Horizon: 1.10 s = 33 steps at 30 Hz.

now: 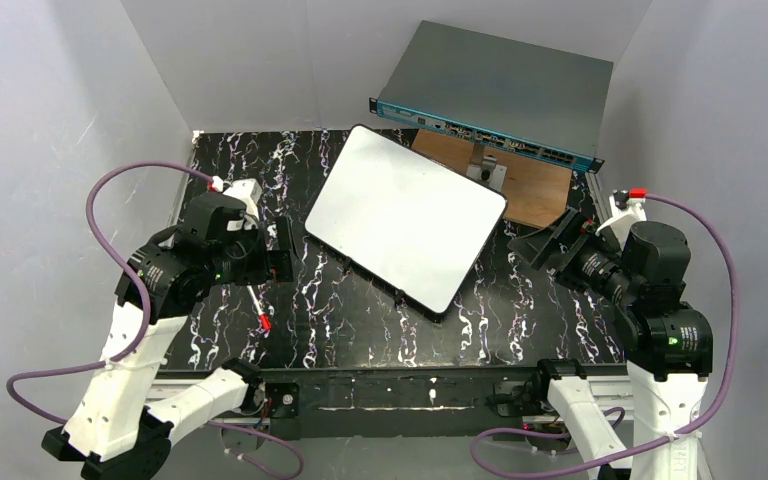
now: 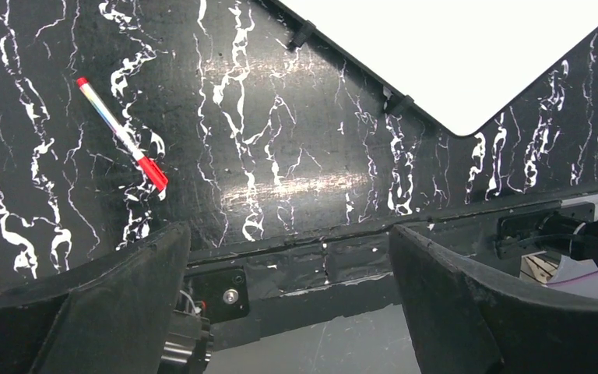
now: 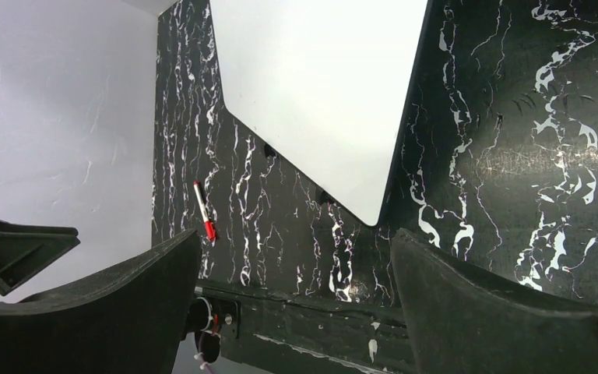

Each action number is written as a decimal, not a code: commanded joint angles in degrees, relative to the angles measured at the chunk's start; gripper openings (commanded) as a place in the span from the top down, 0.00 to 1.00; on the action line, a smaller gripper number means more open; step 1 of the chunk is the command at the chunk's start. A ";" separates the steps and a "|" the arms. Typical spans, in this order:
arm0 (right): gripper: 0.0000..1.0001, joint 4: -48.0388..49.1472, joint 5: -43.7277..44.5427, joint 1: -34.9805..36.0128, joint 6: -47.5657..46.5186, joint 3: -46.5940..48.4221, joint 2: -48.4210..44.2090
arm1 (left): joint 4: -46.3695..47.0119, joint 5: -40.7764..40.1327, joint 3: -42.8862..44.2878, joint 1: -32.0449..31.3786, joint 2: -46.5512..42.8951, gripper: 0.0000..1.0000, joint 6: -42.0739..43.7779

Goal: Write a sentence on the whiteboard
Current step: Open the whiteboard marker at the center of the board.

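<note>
Your left arm (image 1: 150,280) and right arm (image 1: 660,300) match: white lower links, black rounded joint housings with a small green light, and a purple cable (image 1: 90,205) looping along each to a red-tipped plug. Their fingers (image 2: 117,304) are broad matte black wedges.

Tabletop (image 1: 360,310): black with white marble-like veining, filling the centre of the top view. Pale grey panels enclosed it on three sides: left wall (image 1: 50,120) down the left of the frame, back wall (image 1: 260,60) across the top with one vertical seam, and right wall (image 1: 720,100) down the right. A grey metal box (image 1: 505,85) with a teal front sat askew at upper right, over a brown wooden board (image 1: 535,190). A black rail (image 1: 400,390) ran along the table's near edge, lower centre. Lighting was even and diffuse. In the left wrist view a soft glare patch (image 2: 296,187) lay on the tabletop at mid-frame.
</note>
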 commanded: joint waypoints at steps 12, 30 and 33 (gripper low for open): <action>0.02 1.30 3.38 -0.25 -0.37 -0.25 0.40 | -5.39 -8.37 -2.52 0.24 -0.54 0.01 -5.42; 0.02 -1.92 1.48 -0.24 -1.76 0.55 -0.60 | 2.52 -22.95 -28.65 5.29 0.50 0.19 -28.00; 0.02 -2.47 1.29 -0.24 -1.78 0.20 -1.02 | 9.55 -20.77 -35.39 8.28 0.39 0.18 -26.62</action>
